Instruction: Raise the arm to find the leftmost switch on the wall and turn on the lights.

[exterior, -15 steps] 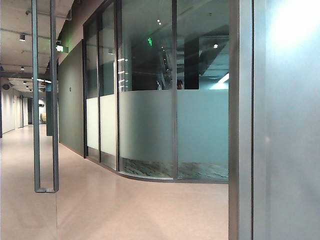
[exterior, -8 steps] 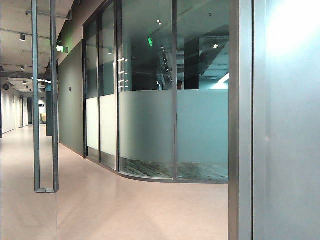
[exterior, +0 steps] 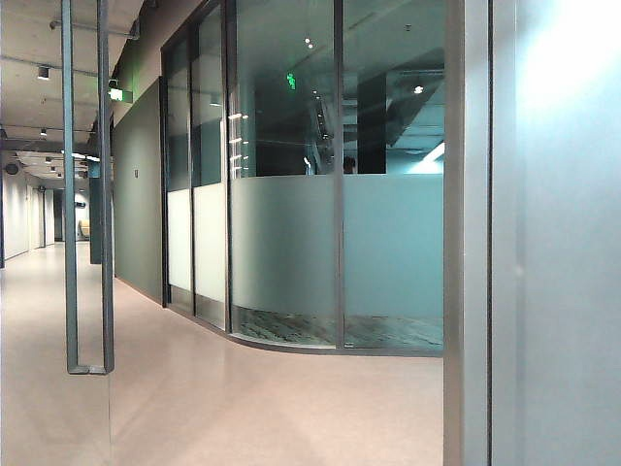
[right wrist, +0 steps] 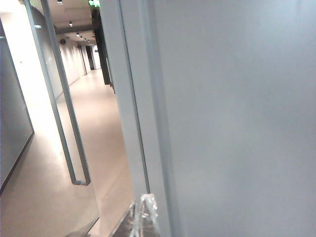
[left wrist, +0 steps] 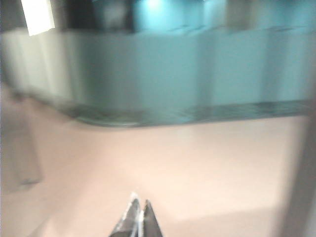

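Exterior view of a corridor. A pale grey wall [exterior: 558,243] fills the right third of the frame, bounded on its left by a vertical metal door frame [exterior: 468,233]. The curved glass partition [exterior: 330,214], frosted across its lower band, occupies the centre, and the beige floor [exterior: 243,398] runs across the lower frame and recedes at the far left. A tall U-shaped door handle [exterior: 87,194] stands at the left edge. A green exit sign [exterior: 118,93] hangs in the upper left. Neither arm appears in this view, and no switch can be made out on the wall in any view.

Right wrist view: the same wall [right wrist: 237,108] fills the right of the frame; the right gripper [right wrist: 143,217], at the bottom centre, sits close against the door frame [right wrist: 133,98], its tips pressed together.

Left wrist view, blurred: the left gripper [left wrist: 138,219] at the bottom centre, tips pressed together, above the floor [left wrist: 173,168], facing the partition [left wrist: 163,74].
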`<state>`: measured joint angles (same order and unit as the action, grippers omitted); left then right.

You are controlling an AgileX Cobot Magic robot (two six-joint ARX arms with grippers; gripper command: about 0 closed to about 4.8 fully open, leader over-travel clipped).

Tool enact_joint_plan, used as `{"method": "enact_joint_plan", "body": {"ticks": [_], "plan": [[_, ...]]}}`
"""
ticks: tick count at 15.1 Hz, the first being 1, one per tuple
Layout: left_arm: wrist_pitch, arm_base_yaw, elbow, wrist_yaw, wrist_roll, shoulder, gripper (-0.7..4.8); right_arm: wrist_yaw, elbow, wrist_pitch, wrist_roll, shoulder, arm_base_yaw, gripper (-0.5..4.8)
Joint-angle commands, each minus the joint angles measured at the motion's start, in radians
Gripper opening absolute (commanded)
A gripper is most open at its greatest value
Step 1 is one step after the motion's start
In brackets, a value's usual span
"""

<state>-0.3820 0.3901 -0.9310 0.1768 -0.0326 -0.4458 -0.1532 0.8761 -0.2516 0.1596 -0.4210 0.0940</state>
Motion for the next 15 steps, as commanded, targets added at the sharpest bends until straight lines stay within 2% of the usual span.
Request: {"method": "enact_joint_plan", "body": {"ticks": [1, 4, 6, 7, 15], "plan": [[0.05, 0.001, 0.142, 0.117, -0.016, 0.107, -0.05, 0.037, -0.105, 0.056, 0.001, 0.053, 0.001, -0.01], [0.043, 0.001, 0.232, 0.052, -0.003, 0.148, -0.05, 0.05, -0.183, 0.034, 0.001, 0.058, 0.001, -0.01], [0.051, 0.001, 0.233, -0.107, -0.002, 0.148, -0.05, 0.047, -0.183, 0.003, 0.001, 0.058, 0.001, -0.01], [0.046, 0.001, 0.233, -0.138, -0.001, 0.148, -0.05, 0.047, -0.183, -0.014, 0.001, 0.058, 0.001, -0.01], [0.037, 0.001, 0.233, -0.137, -0.001, 0.148, -0.05, 0.047, -0.184, -0.017, 0.001, 0.059, 0.001, -0.01]]}}
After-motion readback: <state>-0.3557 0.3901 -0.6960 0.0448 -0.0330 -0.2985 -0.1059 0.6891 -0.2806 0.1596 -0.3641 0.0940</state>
